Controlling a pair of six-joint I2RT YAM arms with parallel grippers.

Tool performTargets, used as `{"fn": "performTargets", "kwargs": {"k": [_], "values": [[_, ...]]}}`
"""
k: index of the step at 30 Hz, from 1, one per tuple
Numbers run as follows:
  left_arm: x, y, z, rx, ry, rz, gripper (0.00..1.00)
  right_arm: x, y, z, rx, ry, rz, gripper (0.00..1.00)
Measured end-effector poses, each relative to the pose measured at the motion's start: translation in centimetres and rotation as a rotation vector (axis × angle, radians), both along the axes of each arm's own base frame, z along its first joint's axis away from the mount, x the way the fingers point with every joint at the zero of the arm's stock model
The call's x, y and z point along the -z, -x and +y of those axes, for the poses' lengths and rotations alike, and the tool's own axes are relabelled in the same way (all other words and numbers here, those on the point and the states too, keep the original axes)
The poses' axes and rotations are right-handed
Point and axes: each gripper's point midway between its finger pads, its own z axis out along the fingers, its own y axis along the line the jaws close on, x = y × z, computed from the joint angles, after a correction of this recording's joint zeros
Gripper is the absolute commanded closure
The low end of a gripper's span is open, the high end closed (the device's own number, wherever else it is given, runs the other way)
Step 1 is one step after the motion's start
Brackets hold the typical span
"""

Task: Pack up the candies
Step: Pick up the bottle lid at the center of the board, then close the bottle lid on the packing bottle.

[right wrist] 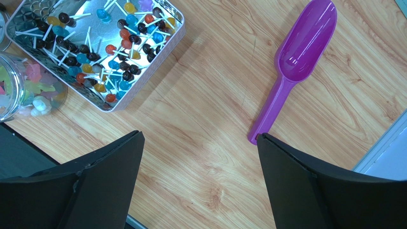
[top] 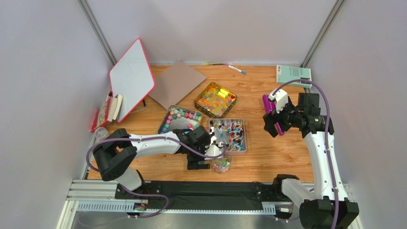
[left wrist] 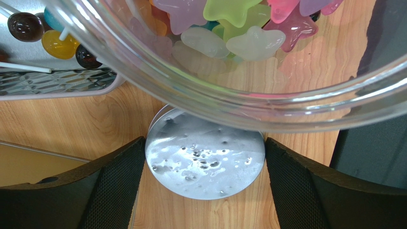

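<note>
Candies fill three tins: pastel lumps (top: pixel 180 118), lollipops (top: pixel 228 133) and glossy orange-yellow pieces (top: pixel 215 99). A glass jar (top: pixel 220 164) near the front edge holds pastel star candies (left wrist: pixel 229 28). A round silver lid (left wrist: pixel 205 162) lies flat on the wood just to the left of the jar (left wrist: pixel 239 90). My left gripper (left wrist: pixel 205 167) is open, low over the table, its pads (left wrist: pixel 119 191) standing close on either side of the lid. My right gripper (right wrist: pixel 199 138) hangs open and empty high over bare wood. The purple scoop (right wrist: pixel 296 62) lies beyond its right finger.
A whiteboard (top: pixel 131 78) leans at the back left beside a brown board (top: pixel 176 83). A green book (top: pixel 293 75) and a pen (top: pixel 236 69) lie along the back edge. The lollipop tin (left wrist: pixel 57 81) sits close behind the jar. Small items are stacked at the far left (top: pixel 107 110).
</note>
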Motion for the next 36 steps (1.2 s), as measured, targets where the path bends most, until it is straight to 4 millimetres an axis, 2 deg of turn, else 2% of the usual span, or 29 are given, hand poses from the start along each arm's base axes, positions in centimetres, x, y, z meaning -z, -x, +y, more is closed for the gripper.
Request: {"fn": "performTargets", "kwargs": {"k": [7,10,13,18,21,23,27,32,36], "values": [[-0.2,-0.1,0.2,-0.028,-0.007,-0.001,0.12,-0.3,0.0,0.1,-0.003,0.000,-0.005,0.07],[-1.7,-0.1,0.3,-0.041,-0.002,-0.006,0.12,-0.5,0.0,0.1,-0.003,0.001,-0.007,0.07],[-5.4,-1.0,-0.9,-0.047,0.053,-0.046,0.12,-0.7,-0.1,0.1,-0.003,0.001,-0.013,0.07],[-14.5,-3.1,-4.4,-0.043,0.231,-0.156,0.11,-0.9,-0.1,0.1,-0.002,0.001,-0.018,0.07],[-19.1,-3.5,-6.2,-0.021,0.314,-0.205,0.10,-0.9,-0.1,0.0,-0.001,0.002,-0.019,0.07],[-20.7,-3.1,-7.1,0.000,0.338,-0.210,0.10,-1.0,-0.1,0.0,0.000,0.005,-0.024,0.07],[-21.1,-2.4,-8.7,0.032,0.338,-0.192,0.10,-1.5,0.1,-0.1,0.003,0.010,-0.045,0.07],[-17.9,-1.2,-9.2,0.059,0.251,-0.136,0.09,-2.5,0.8,0.0,0.004,0.014,-0.093,0.07],[-15.8,-0.2,-8.7,0.063,0.190,-0.093,0.09,-2.5,1.7,0.0,0.004,0.016,-0.106,0.07]]}}
